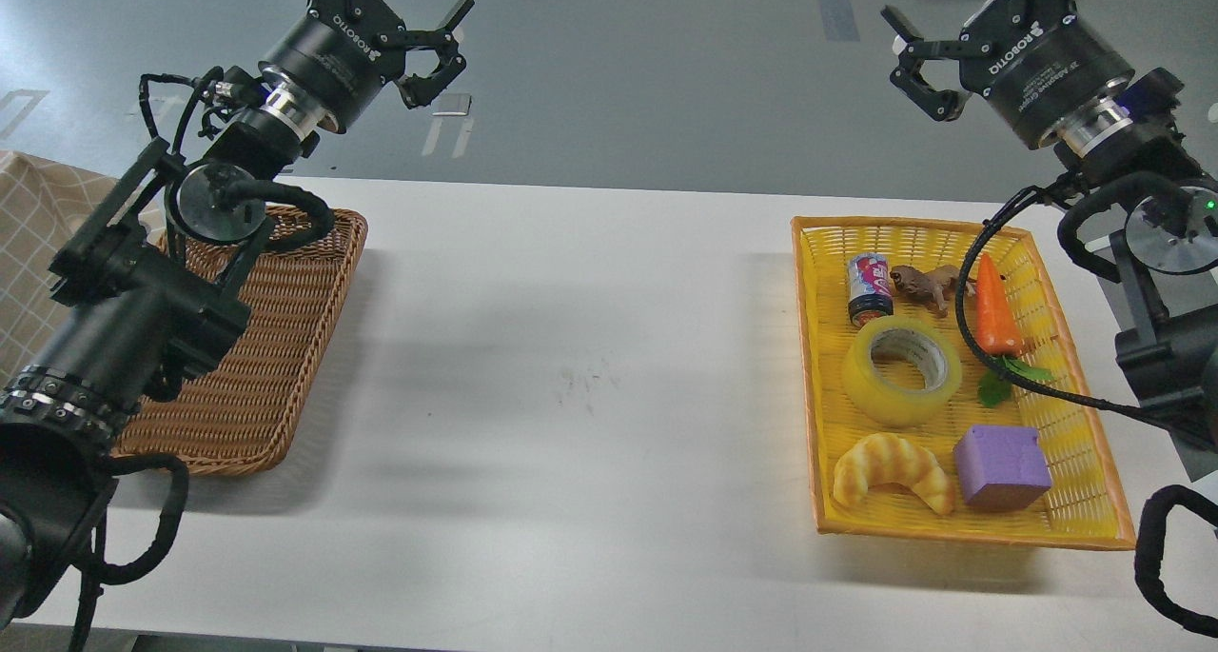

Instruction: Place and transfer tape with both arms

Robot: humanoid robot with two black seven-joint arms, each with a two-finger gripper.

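Translucent yellow tape (grey-white core) in yellow mesh basket.

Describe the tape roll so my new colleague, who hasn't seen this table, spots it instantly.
Look in the yellow basket on the table's right side. In its middle lies the tape: a translucent yellow ring with a pale core, the only hollow item, just above the croissant.

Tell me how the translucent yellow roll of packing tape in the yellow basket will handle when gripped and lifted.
The translucent yellow roll of packing tape lies flat on its side, so it probably won't roll until tipped onto its edge. Its glossy outer wrap looks slippery, so fingers may slide on it. The grey-white inner core seems rigid, so pinching through the open centre likely holds better. It is probably moderately light.
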